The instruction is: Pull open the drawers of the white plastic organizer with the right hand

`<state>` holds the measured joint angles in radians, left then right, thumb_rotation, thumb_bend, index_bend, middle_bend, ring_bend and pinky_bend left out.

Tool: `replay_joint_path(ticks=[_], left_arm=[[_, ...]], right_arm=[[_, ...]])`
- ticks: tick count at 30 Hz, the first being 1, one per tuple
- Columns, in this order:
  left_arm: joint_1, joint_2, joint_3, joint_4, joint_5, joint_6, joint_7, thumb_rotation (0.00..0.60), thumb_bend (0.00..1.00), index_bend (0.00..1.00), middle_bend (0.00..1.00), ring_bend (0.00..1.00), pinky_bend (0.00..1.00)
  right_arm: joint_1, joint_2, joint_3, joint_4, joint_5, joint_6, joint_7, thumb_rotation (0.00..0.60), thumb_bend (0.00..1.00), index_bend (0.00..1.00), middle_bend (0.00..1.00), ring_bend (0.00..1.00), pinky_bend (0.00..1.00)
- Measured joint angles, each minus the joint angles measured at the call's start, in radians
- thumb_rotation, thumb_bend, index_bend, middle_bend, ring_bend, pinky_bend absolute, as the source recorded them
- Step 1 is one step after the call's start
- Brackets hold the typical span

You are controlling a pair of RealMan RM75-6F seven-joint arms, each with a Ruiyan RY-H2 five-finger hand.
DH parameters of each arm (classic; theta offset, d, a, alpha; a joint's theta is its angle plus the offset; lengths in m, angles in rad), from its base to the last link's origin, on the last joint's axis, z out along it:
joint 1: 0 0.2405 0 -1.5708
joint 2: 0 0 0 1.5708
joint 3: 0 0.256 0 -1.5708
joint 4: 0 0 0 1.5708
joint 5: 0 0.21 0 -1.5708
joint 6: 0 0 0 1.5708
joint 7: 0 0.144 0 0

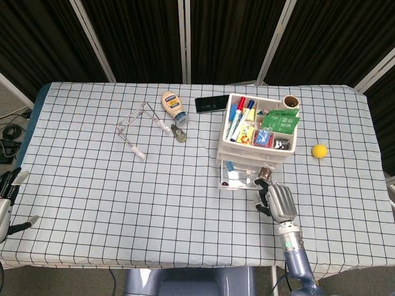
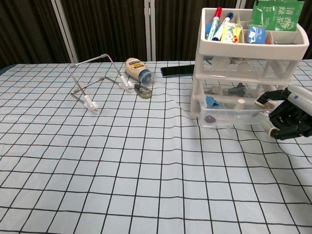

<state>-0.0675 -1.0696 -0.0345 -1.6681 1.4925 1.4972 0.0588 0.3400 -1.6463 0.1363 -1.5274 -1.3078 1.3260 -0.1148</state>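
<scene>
now right hand (image 2: 288, 113) grips bottom drawer (image 2: 229, 112) front edge, pulled out w/ room.

The right hand (image 2: 291, 113) is cut off by the chest view's right edge, and its curled fingers hide the contact with the bottom drawer (image 2: 229, 113). The organizer (image 2: 251, 46) top is fully in view there. The left hand (image 1: 8, 196) shows only partly at the head view's left edge. Drawer contents are too small to identify.
</scene>
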Motion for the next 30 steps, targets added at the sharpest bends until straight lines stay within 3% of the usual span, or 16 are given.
replay_joint_path(ticks=[16, 23, 30], left_arm=[[-0.001, -0.001, 0.000, -0.003, -0.003, -0.004, 0.006, 0.600, 0.03, 0.00, 0.00, 0.00, 0.00], [-0.001, -0.001, 0.000, -0.004, -0.004, -0.005, 0.007, 0.600, 0.03, 0.00, 0.00, 0.00, 0.00], [-0.001, 0.001, 0.000, -0.005, -0.008, -0.007, 0.005, 0.600, 0.03, 0.00, 0.00, 0.00, 0.00]], right_arm=[[-0.027, 0.018, -0.017, -0.016, -0.028, 0.012, 0.005, 0.600, 0.41, 0.56, 0.88, 0.88, 0.81], [-0.034, 0.026, -0.029, -0.022, -0.030, -0.001, -0.001, 0.600, 0.35, 0.40, 0.87, 0.88, 0.81], [-0.042, 0.029, -0.040, -0.022, -0.036, -0.005, 0.000, 0.600, 0.33, 0.33, 0.87, 0.88, 0.81]])
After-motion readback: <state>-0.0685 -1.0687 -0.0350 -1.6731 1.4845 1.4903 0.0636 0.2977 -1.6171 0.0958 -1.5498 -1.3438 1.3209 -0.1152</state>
